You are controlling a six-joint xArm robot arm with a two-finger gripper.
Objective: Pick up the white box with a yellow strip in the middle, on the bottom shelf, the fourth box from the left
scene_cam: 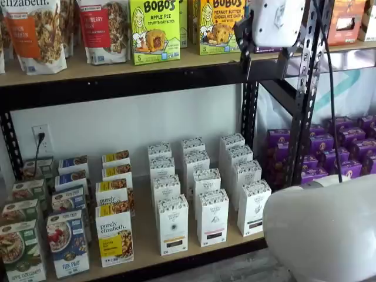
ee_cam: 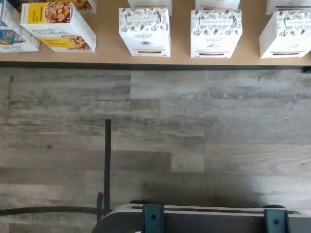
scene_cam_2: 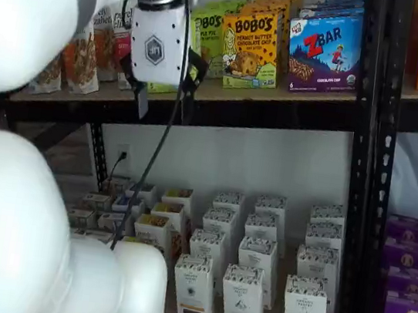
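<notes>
Grey plank floor (ee_cam: 160, 141) fronts the bottom shelf (scene_cam: 141, 247); the white box (scene_cam: 173, 224) stands untouched; gripper (scene_cam_2: 162, 103) high above, jaws wide.

White box (scene_cam: 173, 225): white carton, black-speckled patterned top, yellow-orange strip low on front. Bottom shelf (scene_cam: 141, 247): light tan board, black frame. Purely elizabeth box (scene_cam: 114, 238): white with yellow panel.

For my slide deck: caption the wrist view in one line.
Start pose: wrist camera looks down at the bottom shelf edge, the white box beside a purely elizabeth box.
</notes>
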